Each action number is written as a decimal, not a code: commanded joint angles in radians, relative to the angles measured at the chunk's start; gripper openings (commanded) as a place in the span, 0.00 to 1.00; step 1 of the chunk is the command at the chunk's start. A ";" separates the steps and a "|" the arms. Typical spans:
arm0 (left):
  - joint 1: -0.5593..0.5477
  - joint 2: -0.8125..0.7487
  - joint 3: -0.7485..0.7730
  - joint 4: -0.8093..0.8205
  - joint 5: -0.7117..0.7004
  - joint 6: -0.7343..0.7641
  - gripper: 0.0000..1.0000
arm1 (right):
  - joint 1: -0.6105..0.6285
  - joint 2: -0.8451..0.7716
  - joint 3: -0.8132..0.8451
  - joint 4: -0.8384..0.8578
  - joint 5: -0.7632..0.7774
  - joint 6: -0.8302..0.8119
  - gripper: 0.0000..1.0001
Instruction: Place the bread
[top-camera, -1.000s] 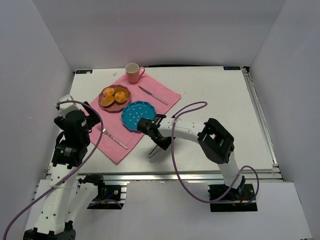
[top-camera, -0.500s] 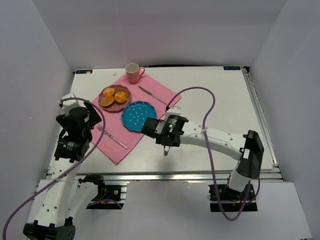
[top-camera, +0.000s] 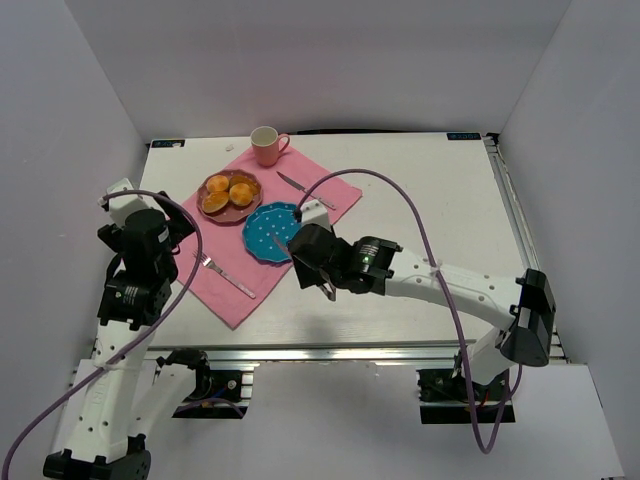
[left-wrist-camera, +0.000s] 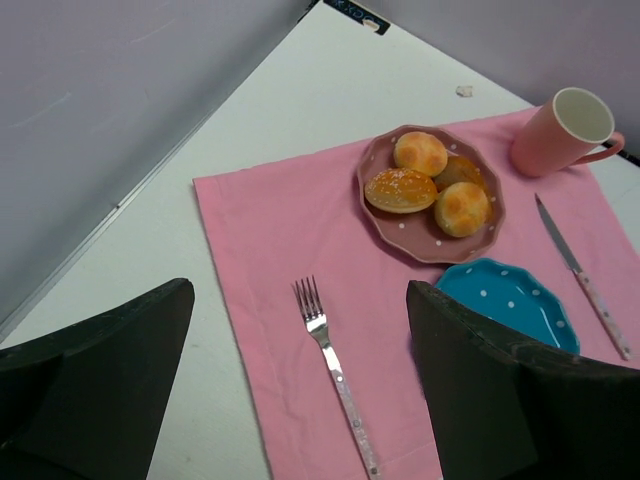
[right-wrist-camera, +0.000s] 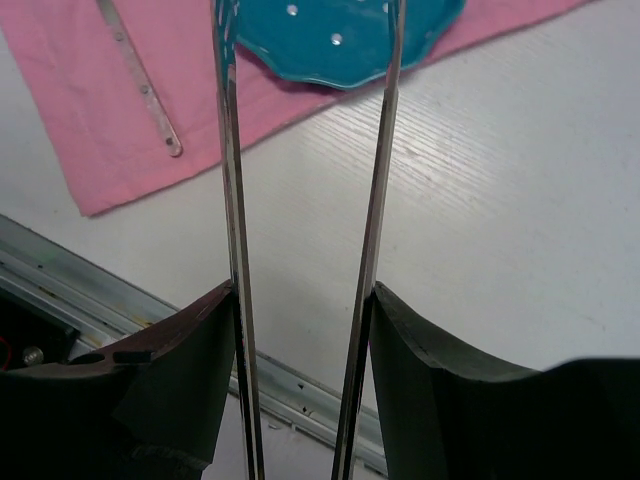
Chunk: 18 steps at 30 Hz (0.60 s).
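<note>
On maroon dotted plate | bread: likely light, soft, crushable; pinch gently across browner edge | right gripper clamped on metal tongs, tips spread | left gripper released, empty

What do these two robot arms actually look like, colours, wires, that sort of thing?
Both the left arm and the right arm are white tubes joined by chunky black motor housings. A loose purple cable loops along each. The left gripper and right gripper have broad matte black fingers. A small green light glows on the right arm's wrist.
</note>
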 joint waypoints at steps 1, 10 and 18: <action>-0.004 -0.009 0.048 -0.008 0.006 -0.007 0.98 | -0.012 0.024 0.031 0.145 -0.065 -0.193 0.58; -0.004 0.073 0.112 -0.072 0.043 -0.058 0.98 | -0.181 0.187 0.199 0.340 -0.318 -0.376 0.58; -0.004 0.022 0.120 -0.062 0.052 -0.096 0.98 | -0.290 0.473 0.428 0.321 -0.447 -0.462 0.58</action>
